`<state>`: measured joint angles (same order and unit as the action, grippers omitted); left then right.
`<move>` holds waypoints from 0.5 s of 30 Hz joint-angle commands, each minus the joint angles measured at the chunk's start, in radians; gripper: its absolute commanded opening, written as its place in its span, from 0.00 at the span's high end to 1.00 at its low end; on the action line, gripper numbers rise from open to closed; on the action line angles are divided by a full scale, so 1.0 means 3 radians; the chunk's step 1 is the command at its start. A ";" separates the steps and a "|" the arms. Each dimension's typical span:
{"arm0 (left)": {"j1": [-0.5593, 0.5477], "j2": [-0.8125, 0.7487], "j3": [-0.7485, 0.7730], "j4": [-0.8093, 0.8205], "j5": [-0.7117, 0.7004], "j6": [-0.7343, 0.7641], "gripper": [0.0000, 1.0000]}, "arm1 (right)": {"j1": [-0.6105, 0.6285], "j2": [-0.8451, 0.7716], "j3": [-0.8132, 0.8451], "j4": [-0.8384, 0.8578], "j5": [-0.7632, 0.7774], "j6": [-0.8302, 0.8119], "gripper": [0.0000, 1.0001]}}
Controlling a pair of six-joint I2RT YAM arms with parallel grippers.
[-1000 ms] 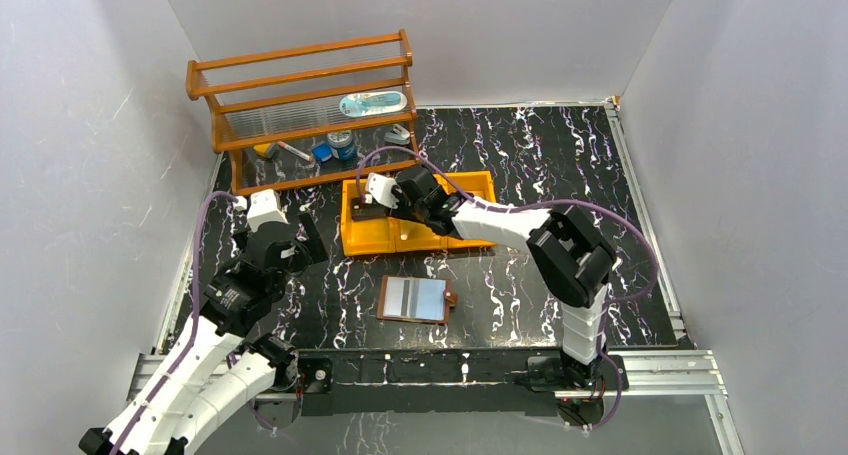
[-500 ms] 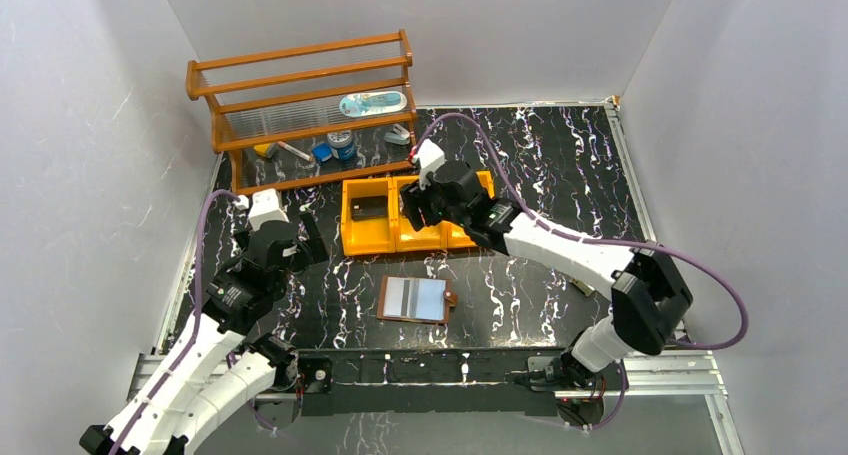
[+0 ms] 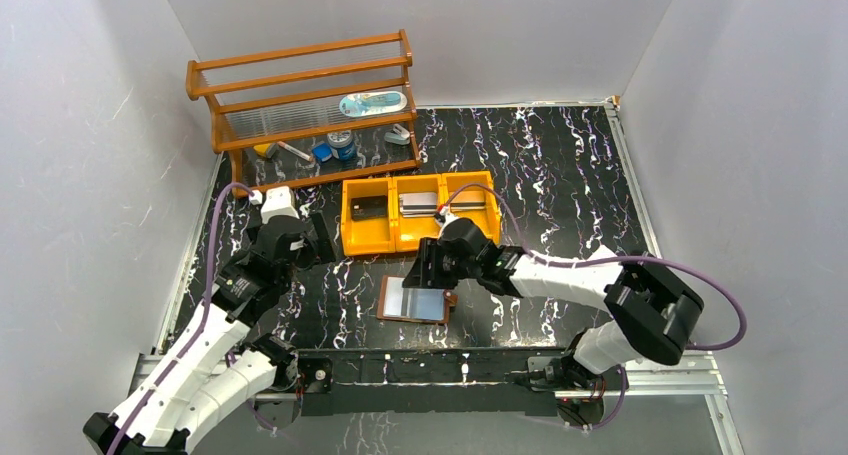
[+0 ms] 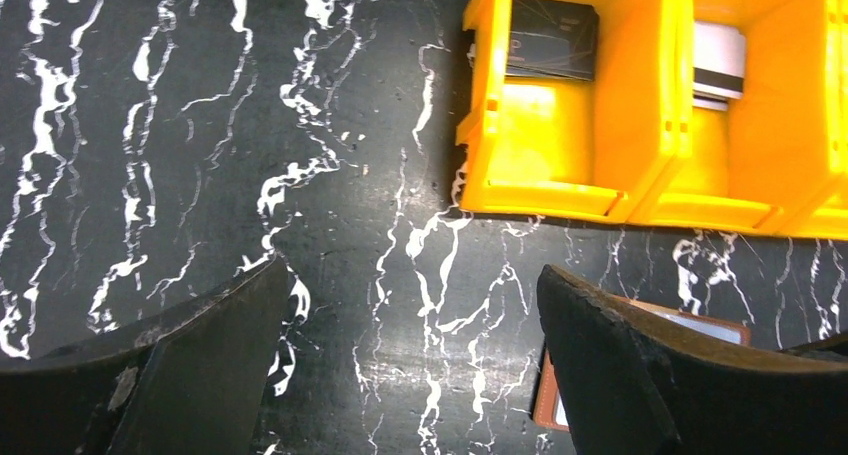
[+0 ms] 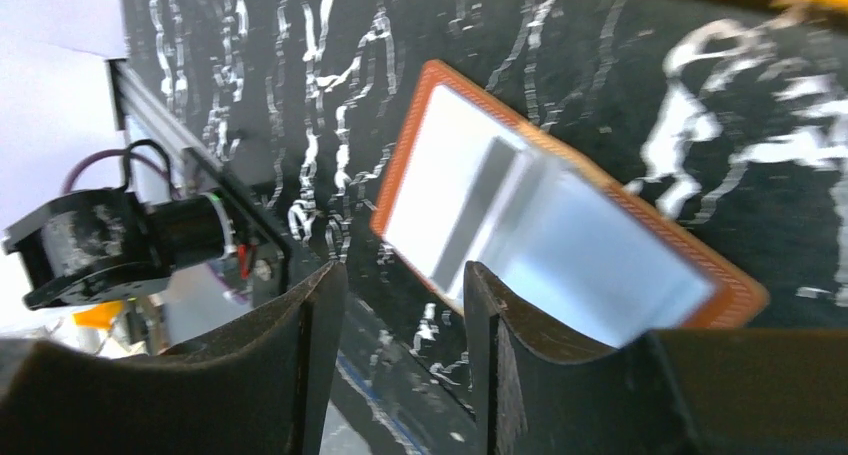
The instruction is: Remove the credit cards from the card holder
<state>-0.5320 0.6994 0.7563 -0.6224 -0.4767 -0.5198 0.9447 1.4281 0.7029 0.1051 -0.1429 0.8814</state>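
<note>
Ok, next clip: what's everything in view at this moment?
card holder: one, brown with pale grey-blue sleeves, lying open near the table's front.
tray: one, orange, three compartments, behind the card holder.
cards: at least two, one dark, one pale, in the tray's left and middle compartments.
rack: one, brown wood, back left, small items on it.
table: one, black with white veins.
left gripper: open, left of the tray.
right gripper: open, over the card holder.
</note>
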 commanded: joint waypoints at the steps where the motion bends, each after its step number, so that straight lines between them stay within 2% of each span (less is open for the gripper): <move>1: 0.0016 0.0021 -0.0068 0.0176 0.0360 0.0168 0.08 | 0.0197 0.0105 -0.0026 0.0533 -0.0019 0.0456 0.46; 9: 0.0017 0.0152 -0.0099 0.0291 0.0790 0.0241 0.18 | 0.0301 0.0206 -0.0159 0.0624 0.0225 0.0734 0.50; 15: 0.0016 0.0318 -0.0290 0.0605 0.1707 0.0039 0.28 | 0.0298 0.0278 -0.0325 0.0717 0.0239 0.0815 0.53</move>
<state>-0.5320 0.7597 0.7048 -0.5121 -0.1753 -0.4690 1.0298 1.4910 0.6319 0.2455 -0.0879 1.0878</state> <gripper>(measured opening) 0.742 0.488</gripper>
